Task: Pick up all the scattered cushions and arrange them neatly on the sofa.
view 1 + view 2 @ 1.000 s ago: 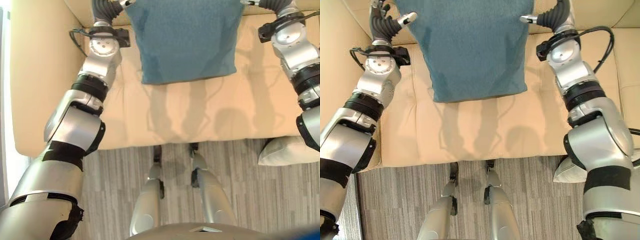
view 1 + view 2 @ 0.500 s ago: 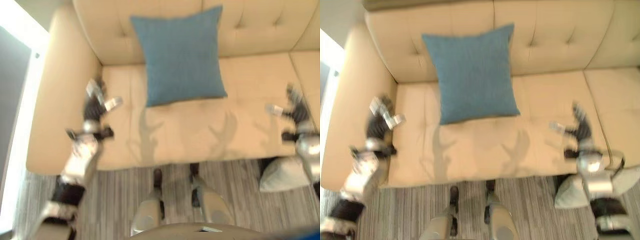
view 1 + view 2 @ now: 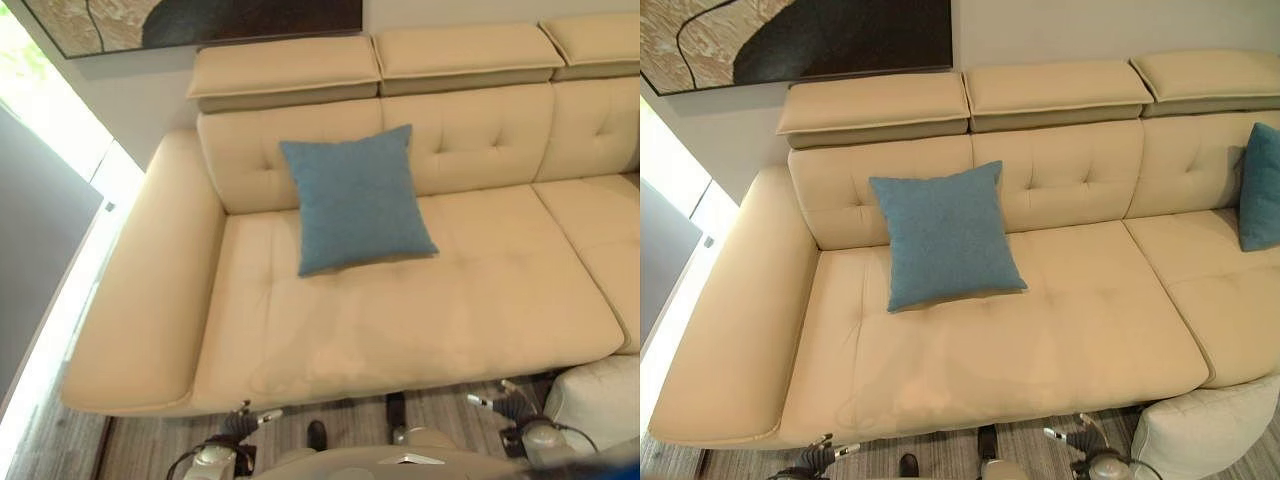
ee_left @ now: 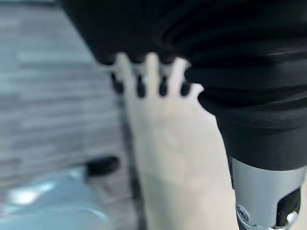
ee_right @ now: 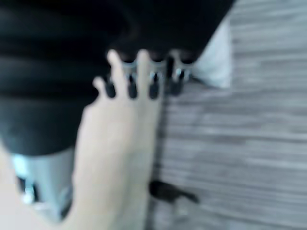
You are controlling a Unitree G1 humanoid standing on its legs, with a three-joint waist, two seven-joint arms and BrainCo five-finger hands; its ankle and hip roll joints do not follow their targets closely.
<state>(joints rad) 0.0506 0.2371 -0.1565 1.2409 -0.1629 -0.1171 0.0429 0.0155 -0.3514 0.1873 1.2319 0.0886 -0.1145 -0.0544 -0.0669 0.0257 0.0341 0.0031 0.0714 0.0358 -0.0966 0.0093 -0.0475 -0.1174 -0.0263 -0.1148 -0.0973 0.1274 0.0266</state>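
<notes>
The left hand point(image 3: 243, 424) and the right hand point(image 3: 507, 399) hang low in front of the cream leather sofa point(image 3: 420, 310), fingers straight and spread, holding nothing. Up on the seat, a square blue fabric cushion point(image 3: 355, 198) leans upright against the tufted backrest. A second blue cushion point(image 3: 1261, 187) stands at the far right end. A pale grey cushion point(image 3: 1210, 432) lies on the striped grey floor point(image 3: 1020, 440) just beside the right hand — no readable writing anywhere.
</notes>
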